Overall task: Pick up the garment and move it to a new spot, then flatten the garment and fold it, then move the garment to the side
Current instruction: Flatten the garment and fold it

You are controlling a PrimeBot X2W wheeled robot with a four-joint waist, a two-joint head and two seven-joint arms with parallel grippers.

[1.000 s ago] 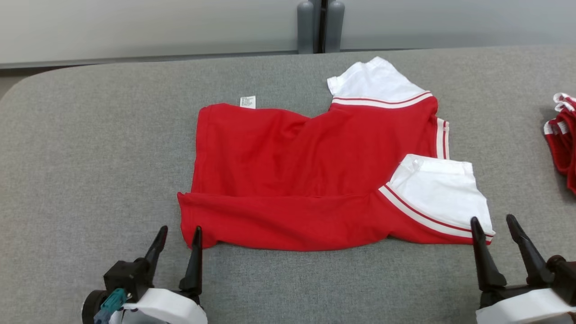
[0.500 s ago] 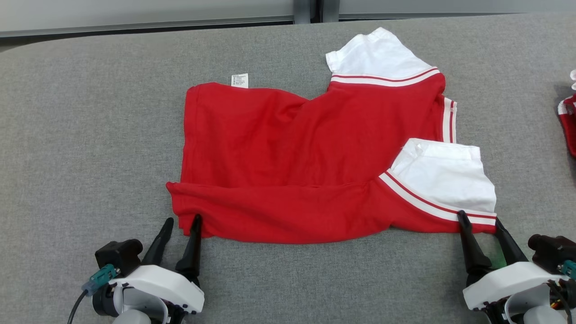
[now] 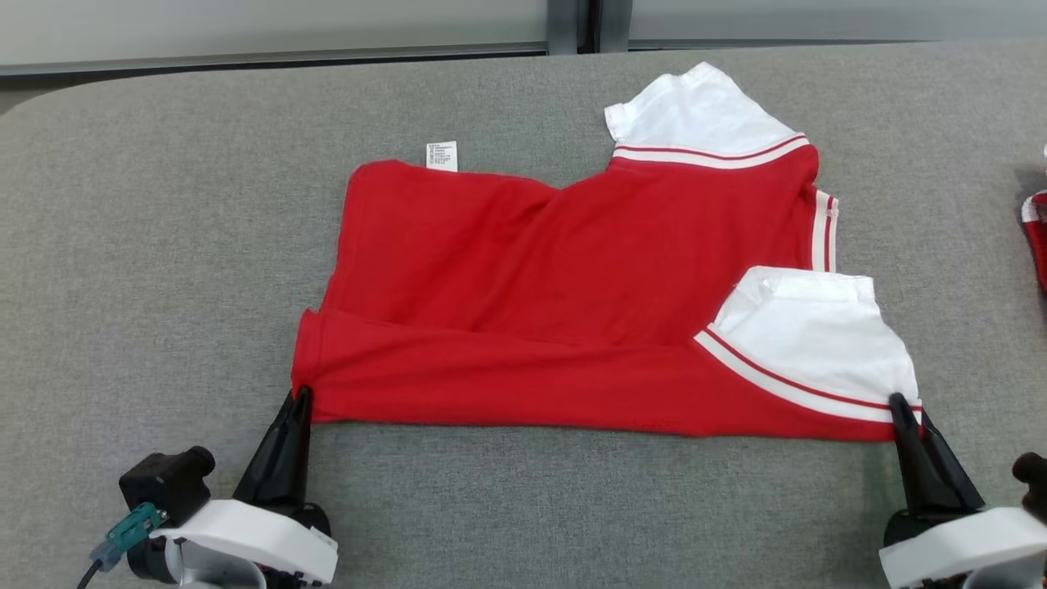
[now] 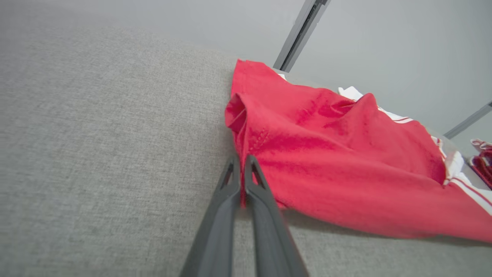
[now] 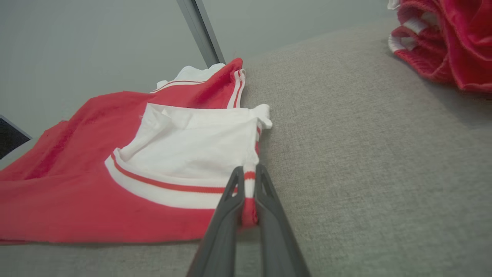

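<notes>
Red garment (image 3: 523, 327) with white sleeves lies spread in the centre of the frame on the grey tabletop (image 3: 164, 245). Its lower part is folded over, and a small white label (image 3: 442, 155) sits at its upper edge. At lower left, the left hand (image 3: 301, 398) is closed on the lower left corner of the cloth. At lower right, the right hand (image 3: 901, 405) pinches the striped hem. Another red and white cloth (image 3: 1037, 237) lies at the right edge, well apart.

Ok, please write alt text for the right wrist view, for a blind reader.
The right pincer is shut on the striped corner of a red and white garment lying on a grey table. A red cloth pile sits at upper right.
</notes>
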